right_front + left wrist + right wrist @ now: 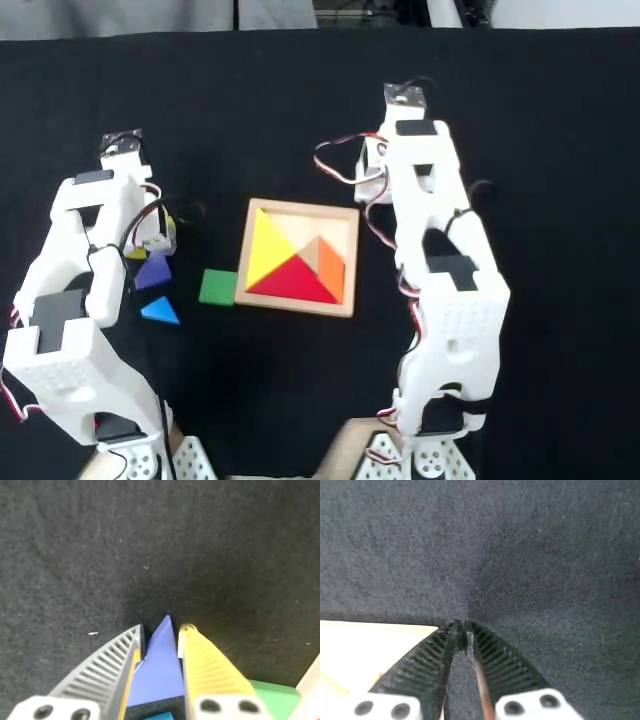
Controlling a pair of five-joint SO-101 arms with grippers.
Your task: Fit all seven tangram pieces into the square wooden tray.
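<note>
L gripper (162, 627) is part open on both sides of the purple triangle (158, 672) near the table's (520, 120) left edge. We judge this the lead-up to a carry grip for the part-filled tray (305, 207) mid-table. R gripper (465, 630) is closed on nothing by the tray's far right corner, prob. parked clear. Green square (217, 287) sits just beside the tray's left rim.

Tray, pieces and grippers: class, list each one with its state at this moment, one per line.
Tray: holds yellow, red and orange.
Yellow piece: flat in the tray.
Red piece: flat in the tray.
Orange piece: flat in the tray.
Green piece: outside, beside the tray.
Blue piece: outside, on the cloth.
Purple piece: between the left gripper's fingers.
Left gripper: part open around the purple piece.
Right gripper: shut, empty.
</note>
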